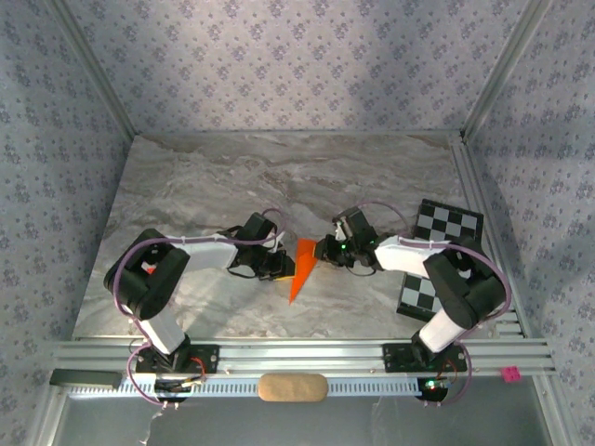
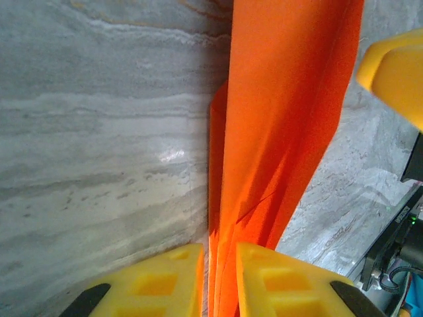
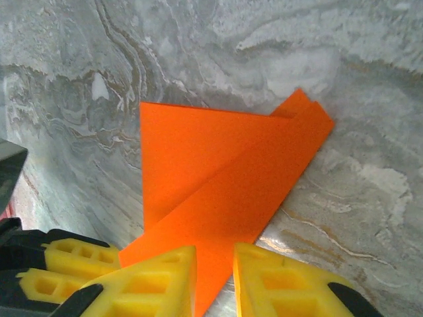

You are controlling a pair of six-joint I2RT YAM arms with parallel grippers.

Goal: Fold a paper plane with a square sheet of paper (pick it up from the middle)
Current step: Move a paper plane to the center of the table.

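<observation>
We see the left jaws slightly open around the paper plane [image 2: 284, 132], its folded layers between them. The right jaws seem slightly open at its edge too.

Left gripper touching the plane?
Touching. Left wrist view: the plane runs between the fingers of the left gripper, flush against one pad.

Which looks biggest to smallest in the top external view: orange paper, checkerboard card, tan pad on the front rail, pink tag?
1. checkerboard card, even though it is partly hidden
2. tan pad
3. orange paper, close to the pad in length but narrower, so the order of these two is unsure
4. pink tag, clearly smallest
</observation>
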